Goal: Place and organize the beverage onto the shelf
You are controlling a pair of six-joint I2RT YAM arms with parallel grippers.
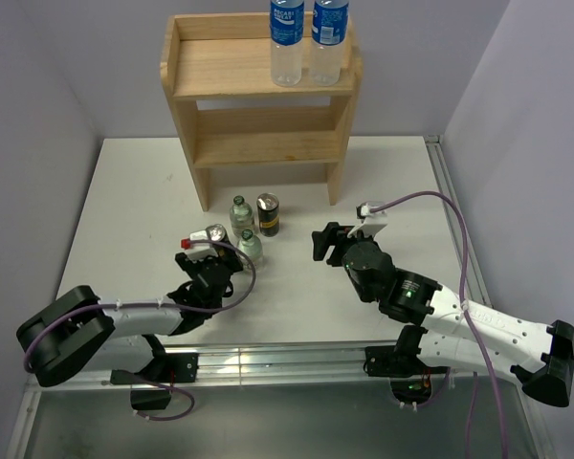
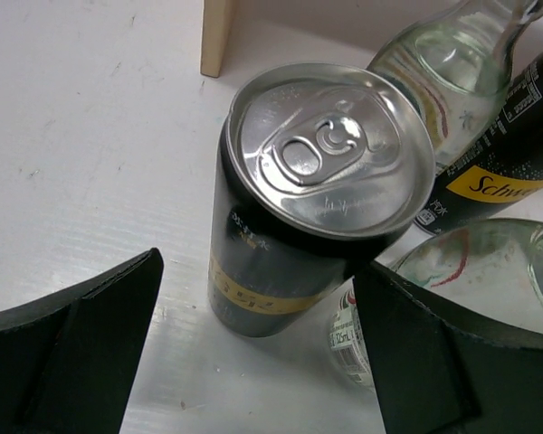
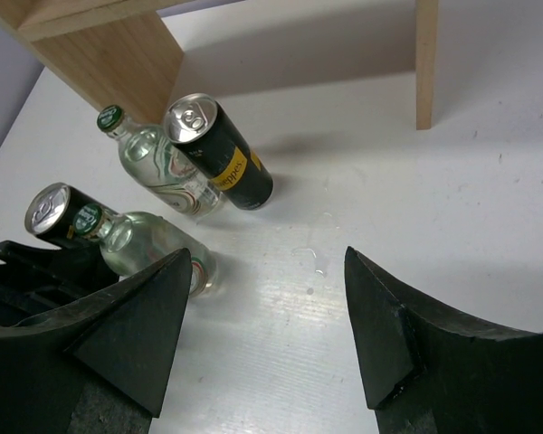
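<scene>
The wooden shelf [image 1: 220, 67] stands at the back, with two blue-labelled plastic bottles [image 1: 287, 43] [image 1: 329, 38] upright on the right of its top tier. Two dark cans [image 1: 268, 214] [image 1: 216, 235] and two glass bottles [image 1: 240, 212] [image 1: 250, 246] stand on the table in front of it. My left gripper [image 1: 210, 256] [image 2: 258, 353] is open, its fingertips on either side of the near can [image 2: 317, 181] without touching it. My right gripper [image 1: 323, 241] [image 3: 267, 271] is open and empty, to the right of the group. The near glass bottle [image 3: 149, 244] is by my left gripper's right finger.
The shelf's front legs [image 2: 217, 36] [image 3: 425, 63] stand on the white table behind the drinks. The lower tier [image 1: 268, 148] holds nothing. Walls close in the table at the left, back and right. A purple cable [image 1: 430, 201] loops over the right arm.
</scene>
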